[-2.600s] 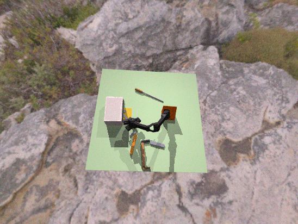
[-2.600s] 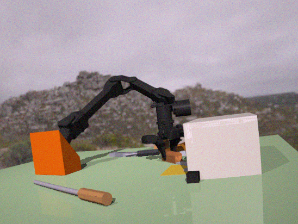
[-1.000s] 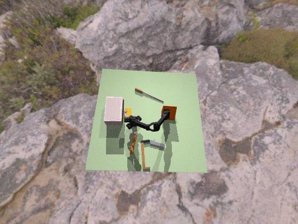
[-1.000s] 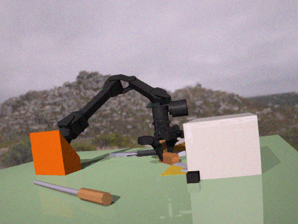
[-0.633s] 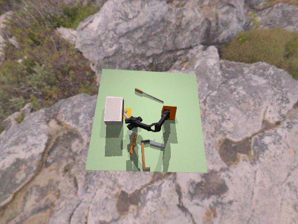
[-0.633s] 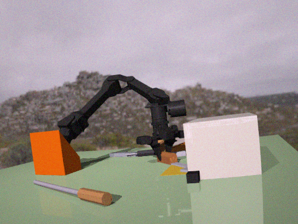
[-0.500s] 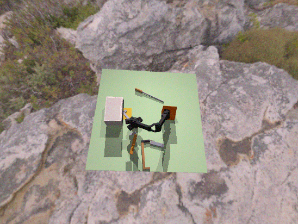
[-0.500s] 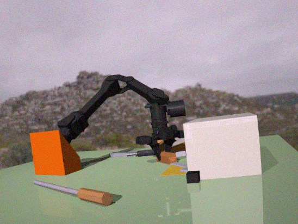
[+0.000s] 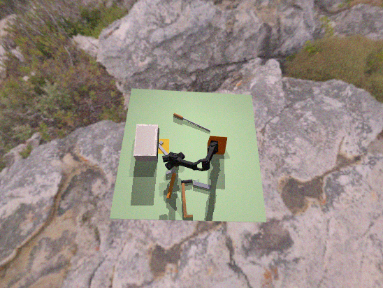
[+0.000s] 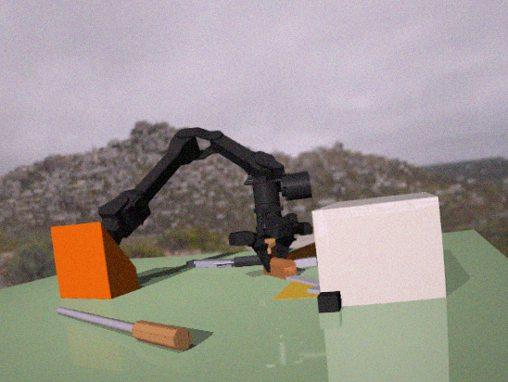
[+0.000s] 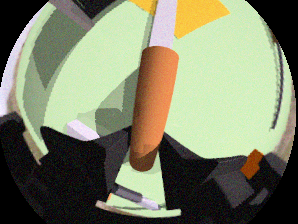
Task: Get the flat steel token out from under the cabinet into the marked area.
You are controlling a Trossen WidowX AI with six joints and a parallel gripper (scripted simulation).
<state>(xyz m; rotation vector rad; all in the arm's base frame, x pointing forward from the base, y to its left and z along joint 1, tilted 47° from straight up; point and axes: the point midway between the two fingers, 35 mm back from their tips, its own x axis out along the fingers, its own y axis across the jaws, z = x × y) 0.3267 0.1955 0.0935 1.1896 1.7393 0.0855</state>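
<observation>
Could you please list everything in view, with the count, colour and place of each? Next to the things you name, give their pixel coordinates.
cabinet (image 9: 147,140) (image 10: 380,250) (image 11: 72,12): one, white, table's far end from the arm's foot
marked area (image 9: 165,145) (image 10: 294,291) (image 11: 200,15): one, yellow, before the cabinet
long-shafted tool (image 9: 178,116) (image 10: 162,335) (image 11: 281,75): one, orange handle, grey shaft, lying apart
bar (image 9: 171,185): one, orange, near the claw
L-shaped stick (image 9: 184,199): one, orange-brown, near the table edge
black-handled tool (image 9: 202,184) (image 10: 247,261) (image 11: 127,193): one, grey blade, beside the stick
small block (image 10: 329,301): one, black, by the cabinet
wedge-sided block (image 9: 222,140) (image 10: 83,261): one, orange, by the arm's foot
held tool (image 9: 163,149) (image 10: 283,268) (image 11: 155,95): one, orange handle, grey shaft, in the claw
token: cannot tell
arm (image 9: 186,163) (image 10: 159,173): one, black, over the table
claw (image 9: 169,159) (image 10: 273,266) (image 11: 147,131): one, black, shut on the held tool
</observation>
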